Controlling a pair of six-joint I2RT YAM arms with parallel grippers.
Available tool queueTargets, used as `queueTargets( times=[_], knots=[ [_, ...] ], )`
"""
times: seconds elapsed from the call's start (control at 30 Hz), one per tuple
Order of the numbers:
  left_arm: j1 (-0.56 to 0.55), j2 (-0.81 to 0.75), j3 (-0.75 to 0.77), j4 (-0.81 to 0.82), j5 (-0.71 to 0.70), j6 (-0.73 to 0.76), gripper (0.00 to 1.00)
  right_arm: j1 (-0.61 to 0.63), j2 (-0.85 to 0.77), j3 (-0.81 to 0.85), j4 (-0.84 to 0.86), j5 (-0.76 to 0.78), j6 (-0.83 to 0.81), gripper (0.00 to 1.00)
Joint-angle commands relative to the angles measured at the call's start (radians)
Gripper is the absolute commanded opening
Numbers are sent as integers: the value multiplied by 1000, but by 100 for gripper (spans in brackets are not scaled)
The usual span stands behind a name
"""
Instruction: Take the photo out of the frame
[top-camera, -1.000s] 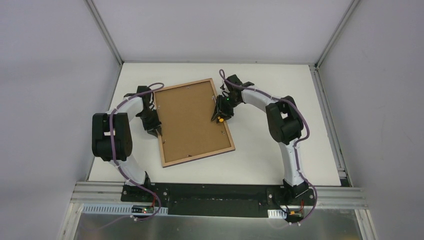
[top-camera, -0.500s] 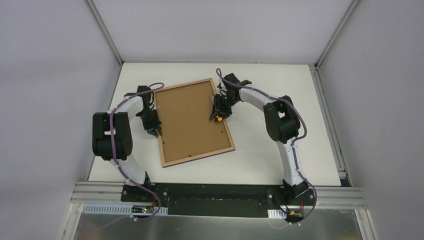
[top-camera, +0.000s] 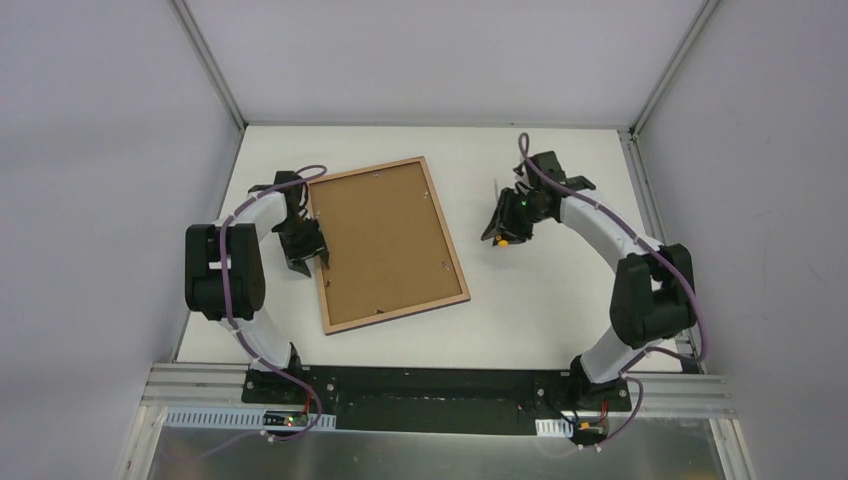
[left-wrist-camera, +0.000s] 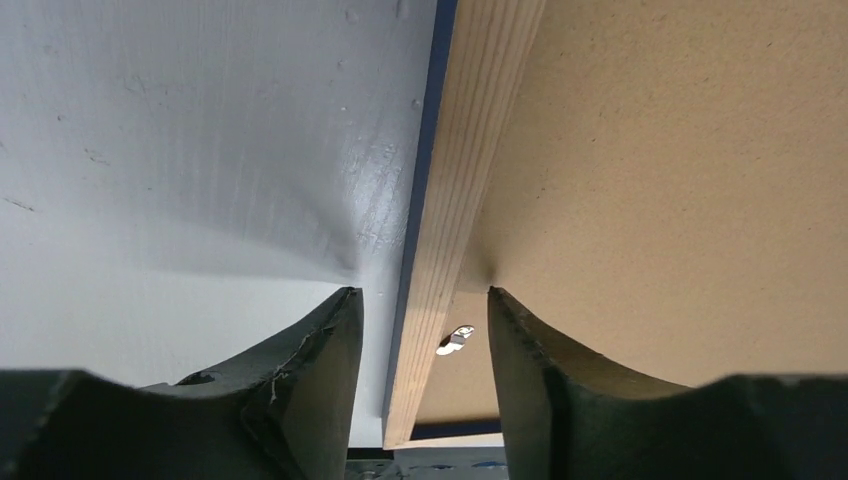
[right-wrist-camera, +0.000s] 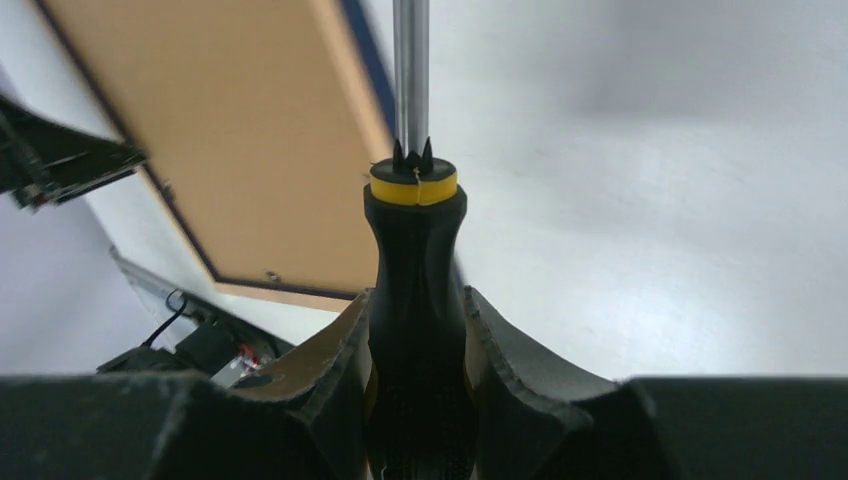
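Observation:
The frame lies face down on the white table, its light wood back and brown backing board upward. The photo is hidden under the board. My left gripper stands open astride the frame's left rail, one finger over the table, the other over the board, with a gap beside the rail. A small metal tab shows between the fingers. My right gripper is to the right of the frame, off it, shut on a black and yellow screwdriver whose steel shaft points away.
The frame's thin navy edge rests on the table. Bare white tabletop lies to the right of and in front of the frame. Grey walls and metal rails enclose the table; the arm bases sit at the near edge.
My right arm has swung to the right, carrying the screwdriver off the frame's right rail. My left gripper's jaws have widened around the left rail. The frame has stayed put.

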Motion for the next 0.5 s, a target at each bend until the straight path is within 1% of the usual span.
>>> queueTargets(
  times=[0.0,0.03,0.07,0.17,0.23,0.37,0.47],
  knots=[
    [-11,-59,39,-54,-23,-33,52,-83,-117,-145,-28,171,38,0],
    [-14,-77,43,-61,-22,-38,54,-104,-138,-180,-39,211,52,0],
    [-16,-94,47,-67,-19,-45,56,-126,-155,-199,-57,287,68,0],
    [-35,-158,58,-90,-6,-66,58,-214,-183,-240,-104,413,124,0],
    [-77,-200,60,-108,0,-78,58,-279,-189,-252,-134,509,152,0],
    [-172,-288,47,-116,19,-115,59,-379,-163,-246,-171,676,158,0],
    [-241,-345,33,-115,32,-161,59,-458,-117,-228,-199,682,178,0]
  ],
)
